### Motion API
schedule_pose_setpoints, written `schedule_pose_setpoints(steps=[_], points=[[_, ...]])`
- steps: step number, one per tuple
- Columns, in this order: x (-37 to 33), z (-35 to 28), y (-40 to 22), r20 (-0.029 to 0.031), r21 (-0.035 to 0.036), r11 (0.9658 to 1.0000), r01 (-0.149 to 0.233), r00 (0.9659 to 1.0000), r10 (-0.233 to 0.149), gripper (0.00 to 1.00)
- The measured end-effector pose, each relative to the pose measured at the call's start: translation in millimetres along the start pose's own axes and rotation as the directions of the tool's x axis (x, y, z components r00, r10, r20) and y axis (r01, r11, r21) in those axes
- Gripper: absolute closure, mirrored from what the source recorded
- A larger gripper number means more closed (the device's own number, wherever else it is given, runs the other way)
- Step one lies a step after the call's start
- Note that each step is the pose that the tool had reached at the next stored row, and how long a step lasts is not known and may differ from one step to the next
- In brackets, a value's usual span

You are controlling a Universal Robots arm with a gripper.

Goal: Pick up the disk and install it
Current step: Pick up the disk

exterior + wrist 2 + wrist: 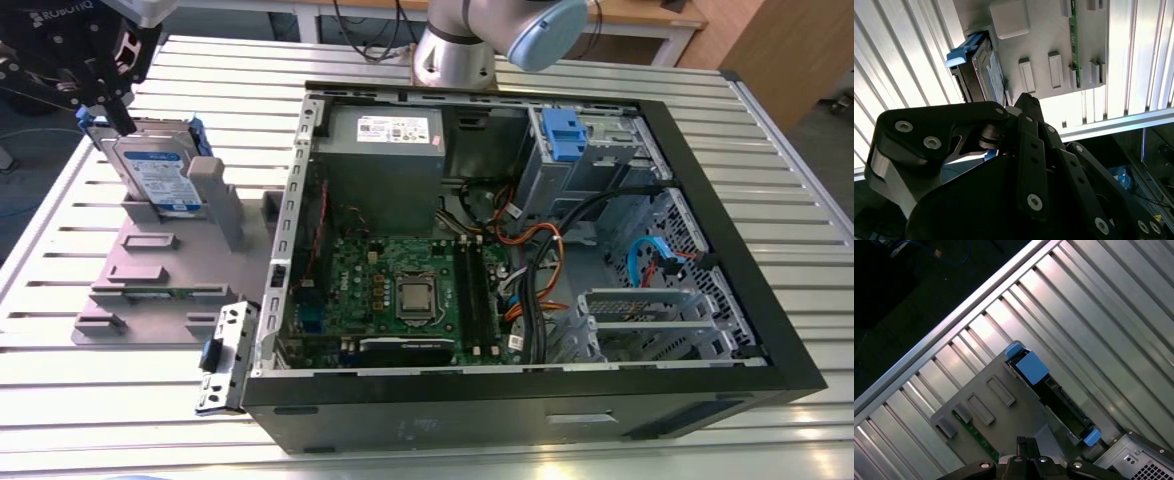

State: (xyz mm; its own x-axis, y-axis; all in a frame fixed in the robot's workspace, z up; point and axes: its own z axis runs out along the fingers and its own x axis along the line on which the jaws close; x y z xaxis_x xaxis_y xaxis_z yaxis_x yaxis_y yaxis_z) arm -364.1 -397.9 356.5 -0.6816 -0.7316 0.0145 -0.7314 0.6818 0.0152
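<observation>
Both wrist views catch the disk (1064, 407) from above, the exterior view its upright labelled face; jaws' state: shut.

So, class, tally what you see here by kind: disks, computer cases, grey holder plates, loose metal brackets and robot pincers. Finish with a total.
Disk: 1
Computer case: 1
Grey holder plate: 1
Loose metal bracket: 1
Pincer: 1
Total: 5
</observation>
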Motion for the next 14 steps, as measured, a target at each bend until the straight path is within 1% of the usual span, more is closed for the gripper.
schedule_pose_setpoints(steps=[14], points=[[0.0, 0.0, 0.0, -0.0001, 0.0002, 0.9999, 0.011, 0.9999, -0.011, 0.89]])
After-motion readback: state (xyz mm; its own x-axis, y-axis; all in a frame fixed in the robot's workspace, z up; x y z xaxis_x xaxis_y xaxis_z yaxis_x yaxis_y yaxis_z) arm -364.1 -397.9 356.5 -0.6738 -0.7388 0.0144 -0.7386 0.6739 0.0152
